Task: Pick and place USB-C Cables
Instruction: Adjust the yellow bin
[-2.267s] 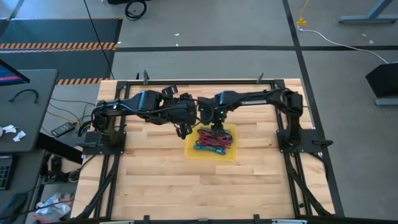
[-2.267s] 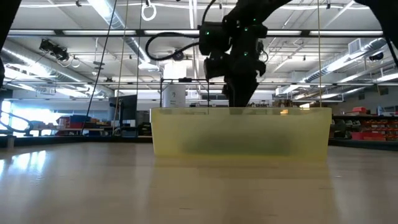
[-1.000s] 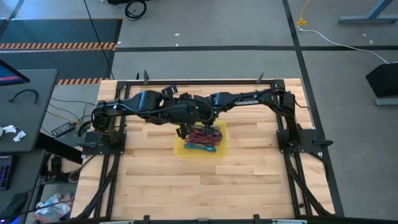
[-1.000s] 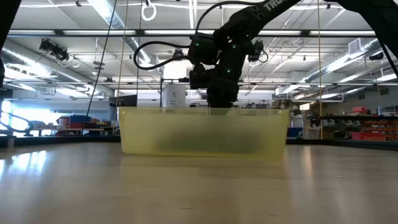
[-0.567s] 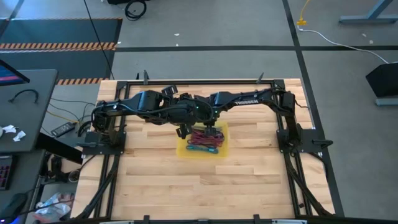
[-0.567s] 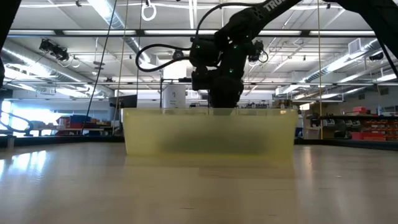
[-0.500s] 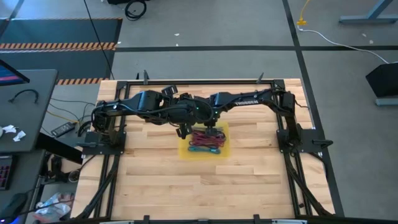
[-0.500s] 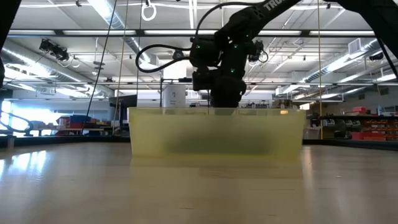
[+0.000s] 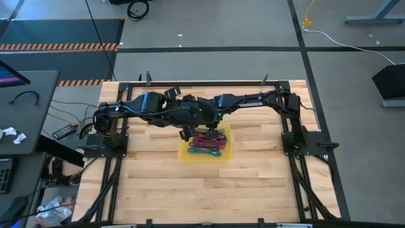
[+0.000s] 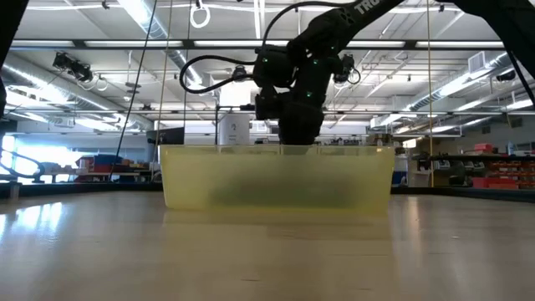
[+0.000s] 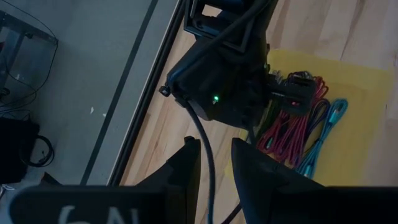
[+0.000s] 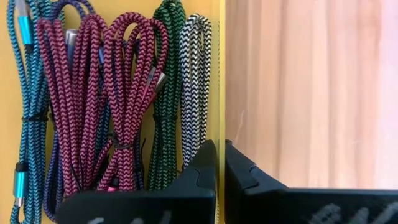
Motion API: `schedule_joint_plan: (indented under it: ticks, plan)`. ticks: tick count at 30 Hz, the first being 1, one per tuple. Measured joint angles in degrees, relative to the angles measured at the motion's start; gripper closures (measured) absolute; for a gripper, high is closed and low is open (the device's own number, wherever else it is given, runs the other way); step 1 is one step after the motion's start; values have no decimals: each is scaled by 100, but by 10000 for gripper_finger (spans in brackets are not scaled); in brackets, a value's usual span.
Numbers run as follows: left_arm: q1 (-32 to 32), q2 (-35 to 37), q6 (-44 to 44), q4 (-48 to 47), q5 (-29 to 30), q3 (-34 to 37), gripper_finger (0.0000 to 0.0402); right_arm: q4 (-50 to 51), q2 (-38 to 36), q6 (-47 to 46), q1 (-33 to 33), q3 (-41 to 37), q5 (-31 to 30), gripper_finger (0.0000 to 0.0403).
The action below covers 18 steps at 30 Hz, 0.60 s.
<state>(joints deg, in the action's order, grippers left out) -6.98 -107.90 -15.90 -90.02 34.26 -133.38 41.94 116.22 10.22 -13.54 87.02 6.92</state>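
A square yellow tray (image 9: 190, 156) rests on the wooden table, with several bundled USB-C cables (image 9: 206, 142) lying in it: maroon, teal, purple, green and a grey one (image 12: 196, 81). My right gripper (image 9: 215, 131) is shut on the tray's far wall. My left gripper (image 9: 187, 133) hovers open by the tray's far left corner, holding nothing. In the low view the tray's near wall (image 10: 276, 180) hides the cables. My right gripper pinches the tray's far wall (image 12: 221, 134), one finger (image 12: 202, 171) inside beside the grey cable and one finger (image 12: 239, 174) outside over the table. It comes from above, pointing down. The tray stays flat on the table.
Bare wood lies on the near half of the table (image 9: 209, 196). Both arms crowd together over the far middle, the right arm's wrist (image 11: 217, 93) just ahead of my left gripper. Metal frames (image 9: 101, 145) line both sides.
My right gripper, now shut on the wall, has slid the tray a little toward the table's right edge and then back toward the left. The tray has stayed flat, with the cables inside it.
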Motion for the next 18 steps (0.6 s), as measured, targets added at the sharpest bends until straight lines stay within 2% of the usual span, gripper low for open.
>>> schedule_joint_plan:
  ticks: [18]
  plan:
    - [-2, 0, 0, 0, 0, 0, 306, -93, 0, 32, -11, 0, 190, 400]
